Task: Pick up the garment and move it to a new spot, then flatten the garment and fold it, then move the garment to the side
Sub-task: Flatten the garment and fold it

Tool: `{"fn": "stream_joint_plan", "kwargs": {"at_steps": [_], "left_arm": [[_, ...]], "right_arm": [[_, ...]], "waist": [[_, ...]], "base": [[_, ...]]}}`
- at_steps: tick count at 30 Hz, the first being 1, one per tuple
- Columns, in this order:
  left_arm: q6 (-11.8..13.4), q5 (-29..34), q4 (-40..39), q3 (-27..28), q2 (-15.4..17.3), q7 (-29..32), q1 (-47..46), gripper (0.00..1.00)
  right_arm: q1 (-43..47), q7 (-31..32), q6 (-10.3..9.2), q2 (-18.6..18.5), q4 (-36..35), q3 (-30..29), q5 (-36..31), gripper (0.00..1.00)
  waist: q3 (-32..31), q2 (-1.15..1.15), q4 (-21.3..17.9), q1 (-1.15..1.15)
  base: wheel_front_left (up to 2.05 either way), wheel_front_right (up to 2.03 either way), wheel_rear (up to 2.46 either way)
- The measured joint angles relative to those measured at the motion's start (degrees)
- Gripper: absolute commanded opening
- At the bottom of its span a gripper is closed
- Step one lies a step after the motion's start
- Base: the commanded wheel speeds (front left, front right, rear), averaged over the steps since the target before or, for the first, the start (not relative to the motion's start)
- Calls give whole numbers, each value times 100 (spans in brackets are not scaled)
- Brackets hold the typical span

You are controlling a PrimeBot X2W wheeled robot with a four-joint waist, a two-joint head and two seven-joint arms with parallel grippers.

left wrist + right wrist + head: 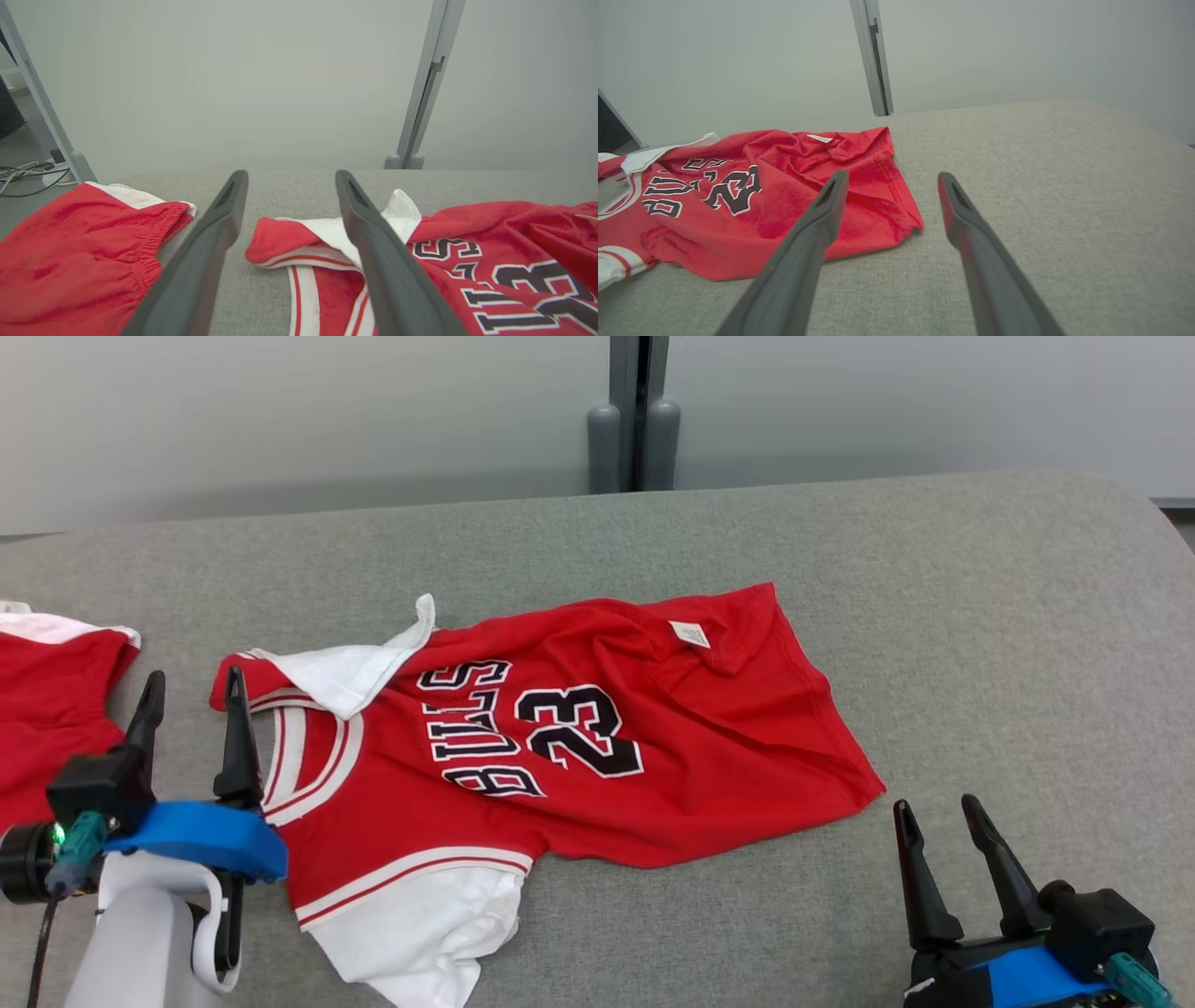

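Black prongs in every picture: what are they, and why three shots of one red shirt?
They are the fingers of a wheeled robot's two grippers, its hands. The wide picture comes from a camera on its head: left gripper at lower left, right gripper at lower right. The other two come from cameras on each wrist, looking along that gripper's fingers. On the grey padded table lies a rumpled red jersey numbered 23, and beside it a second red garment. Both grippers stand open and hold nothing.

jersey: mid table | shorts: left, apart | left tool: perhaps over shoulder
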Motion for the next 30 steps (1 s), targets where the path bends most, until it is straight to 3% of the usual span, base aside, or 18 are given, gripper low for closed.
{"fn": "stream_joint_plan", "kwargs": {"at_steps": [8,14,30], "left_arm": [[-2,407,-1725,393,-573,-4,1144,100],[-49,689,-2464,538,-914,-5,1885,100],[-49,847,-2682,610,-1148,-4,2902,100]], "right_arm": [[226,-3,-1,1,-35,-45,43,100],[274,-5,0,2,-105,-16,20,100],[726,21,-1,1,-227,-79,-11,100]], "waist": [[-421,0,354,-1],[-605,0,501,0],[-921,0,610,0]], "base": [[0,0,0],[0,0,0],[0,0,0]]}}
